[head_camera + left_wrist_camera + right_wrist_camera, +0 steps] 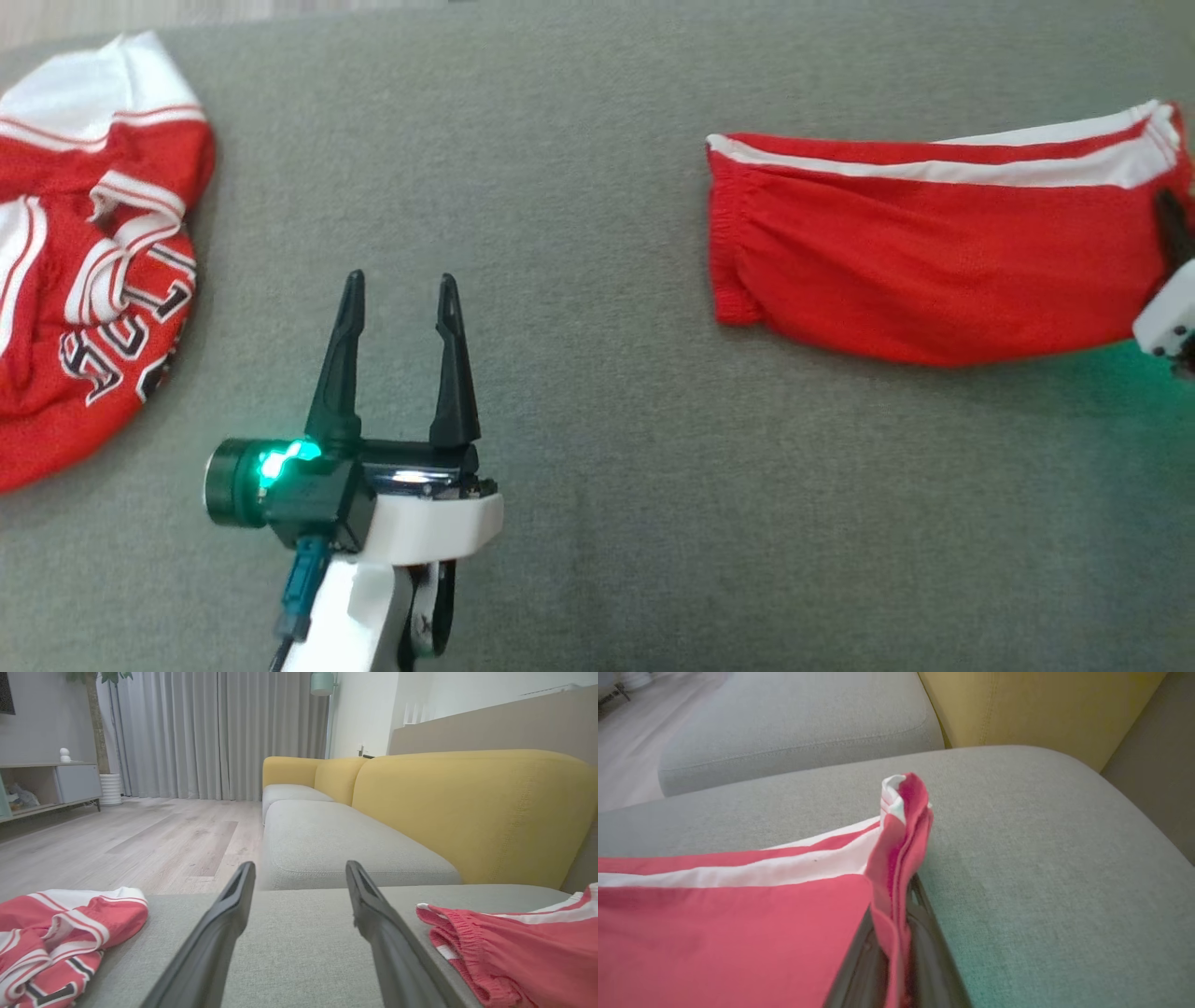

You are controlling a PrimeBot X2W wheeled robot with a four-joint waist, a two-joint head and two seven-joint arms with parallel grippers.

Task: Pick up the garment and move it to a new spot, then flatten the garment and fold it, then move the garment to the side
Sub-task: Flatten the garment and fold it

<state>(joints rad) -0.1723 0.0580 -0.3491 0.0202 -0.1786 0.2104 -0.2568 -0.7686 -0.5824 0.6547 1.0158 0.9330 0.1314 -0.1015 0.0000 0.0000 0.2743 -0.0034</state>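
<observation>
Grey sofa cushion [597, 140] carries folded red shorts [924, 271] at its right, right end effector [900, 893] clamped on their right-hand hem, left end effector [400, 285] spread apart mid-cushion; risk: grip seems shallow, so dragging sideways may slip or undo the fold.

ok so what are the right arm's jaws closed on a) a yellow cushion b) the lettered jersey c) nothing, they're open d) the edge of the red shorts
d: in the right wrist view the jaws pinch the raised edge of the red shorts
</observation>
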